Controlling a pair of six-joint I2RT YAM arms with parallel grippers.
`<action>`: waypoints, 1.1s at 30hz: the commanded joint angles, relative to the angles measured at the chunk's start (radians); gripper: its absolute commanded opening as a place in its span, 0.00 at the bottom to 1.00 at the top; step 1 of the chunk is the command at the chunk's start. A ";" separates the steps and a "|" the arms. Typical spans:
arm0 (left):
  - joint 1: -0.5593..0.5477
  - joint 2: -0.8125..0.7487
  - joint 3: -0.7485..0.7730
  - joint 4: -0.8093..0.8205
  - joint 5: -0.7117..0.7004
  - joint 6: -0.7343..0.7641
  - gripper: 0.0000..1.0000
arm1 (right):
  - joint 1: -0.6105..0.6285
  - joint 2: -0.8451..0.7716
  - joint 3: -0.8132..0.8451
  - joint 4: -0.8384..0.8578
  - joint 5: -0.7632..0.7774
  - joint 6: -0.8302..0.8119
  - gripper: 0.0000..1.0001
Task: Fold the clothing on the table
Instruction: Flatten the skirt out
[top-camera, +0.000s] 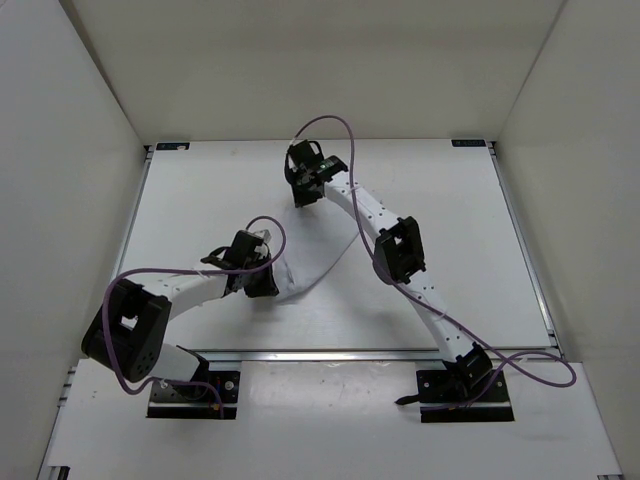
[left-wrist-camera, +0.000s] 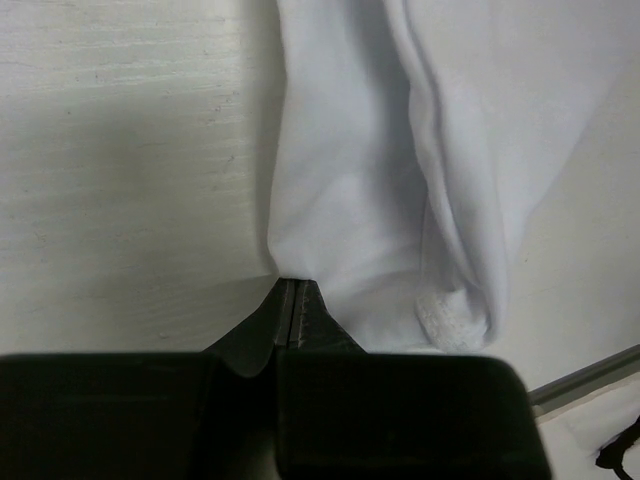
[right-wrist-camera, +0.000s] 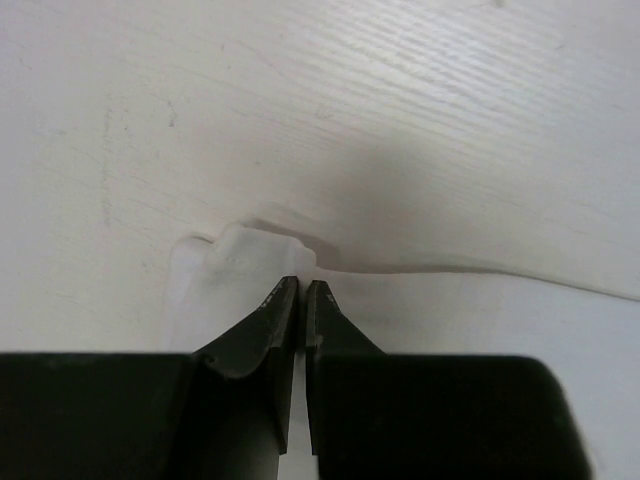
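Clothing (top-camera: 310, 275) lies near the middle of the table (top-camera: 450, 200). It is a plain white piece, hard to pick out against the white top, spread in a broad, roughly four-sided shape that runs from the near left toward the far middle. Each end of the clothing has an arm on it.

The left gripper (top-camera: 265, 285) sits at the near end, low over the surface, its arm bent round from the base at the near left corner. Seen from its own wrist, the two dark fingers (left-wrist-camera: 322, 330) are pressed flat together with the edge of the clothing nipped between the tips. From there the fabric fans away in soft lengthwise folds, with one thick rolled fold running down its right side. An aluminium rail (left-wrist-camera: 590, 375) shows at the lower right of that view.

The right gripper (top-camera: 303, 195) reaches far out over the table to the far end of the clothing. Its wrist view shows the fingers (right-wrist-camera: 262, 325) drawn together with only a hairline between them. They are closed on the edge of the clothing, just beside a small puckered corner that stands up a little from the table. To the right of the tips the edge runs off as a low ridge.

Purple cables (top-camera: 330, 125) loop above both wrists, and white walls (top-camera: 90, 120) close the table in on three sides.
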 joint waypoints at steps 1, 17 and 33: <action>0.020 0.031 -0.017 -0.004 -0.009 -0.001 0.00 | -0.032 -0.115 0.074 -0.056 0.056 -0.033 0.00; 0.092 0.133 0.050 0.056 -0.001 0.005 0.00 | 0.032 -0.618 -0.346 -0.424 0.428 0.049 0.00; 0.069 0.160 0.202 -0.040 -0.029 0.131 0.00 | -0.506 -1.735 -1.984 0.362 -0.235 0.146 0.45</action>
